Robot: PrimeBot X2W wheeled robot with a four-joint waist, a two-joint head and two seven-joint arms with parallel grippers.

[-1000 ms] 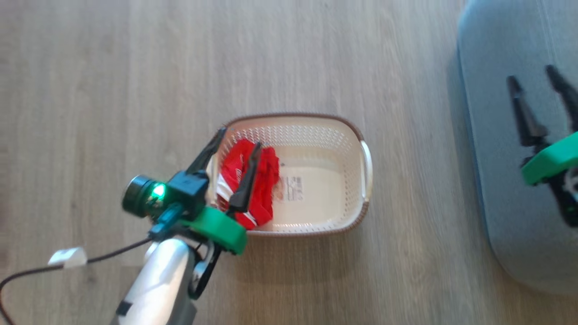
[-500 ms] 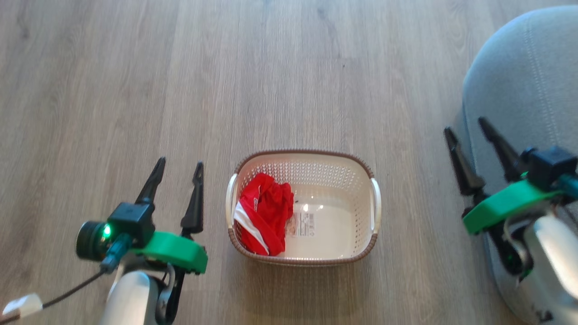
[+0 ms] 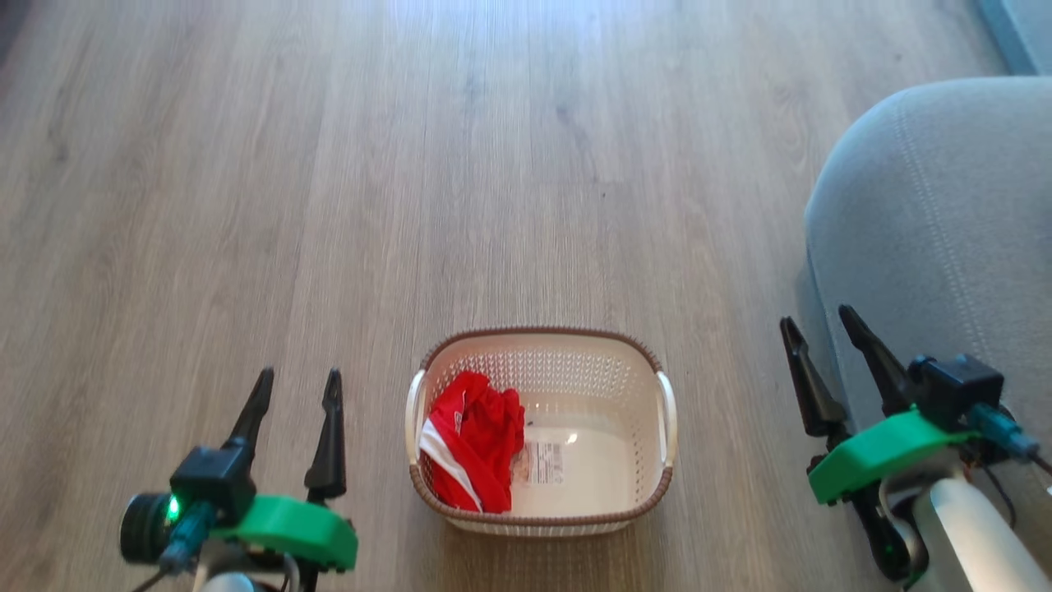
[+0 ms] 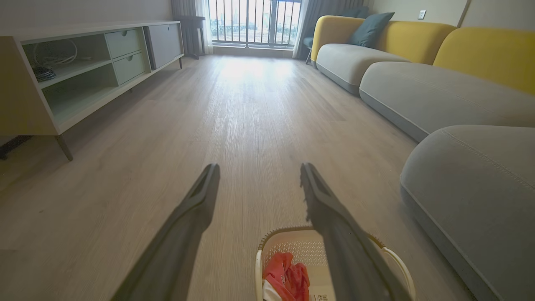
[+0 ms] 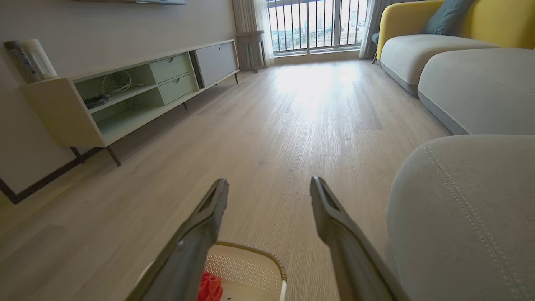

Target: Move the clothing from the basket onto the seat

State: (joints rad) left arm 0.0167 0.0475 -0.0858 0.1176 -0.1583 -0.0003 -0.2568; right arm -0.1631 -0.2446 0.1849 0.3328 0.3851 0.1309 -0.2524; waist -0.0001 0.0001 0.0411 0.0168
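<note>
The cream basket with a brown rim stands on the wooden floor in the lower middle of the head view. Red clothing with a white stripe lies bunched in its left half, over a paper label on the bottom. My left gripper hangs open and empty to the basket's left. My right gripper is open and empty at the right, beside the grey seat. The left wrist view shows the basket and clothing below its fingers. The right wrist view shows the basket and the seat.
A long low cabinet with open shelves and drawers runs along the left wall. More grey sofa sections with yellow backs line the right side. A window with railings is at the far end. Wooden floor stretches ahead.
My left gripper has come out from over the basket's clothing to the basket's left, empty. The head camera has tilted up, so the basket sits lower in view. Both grippers stay open.
</note>
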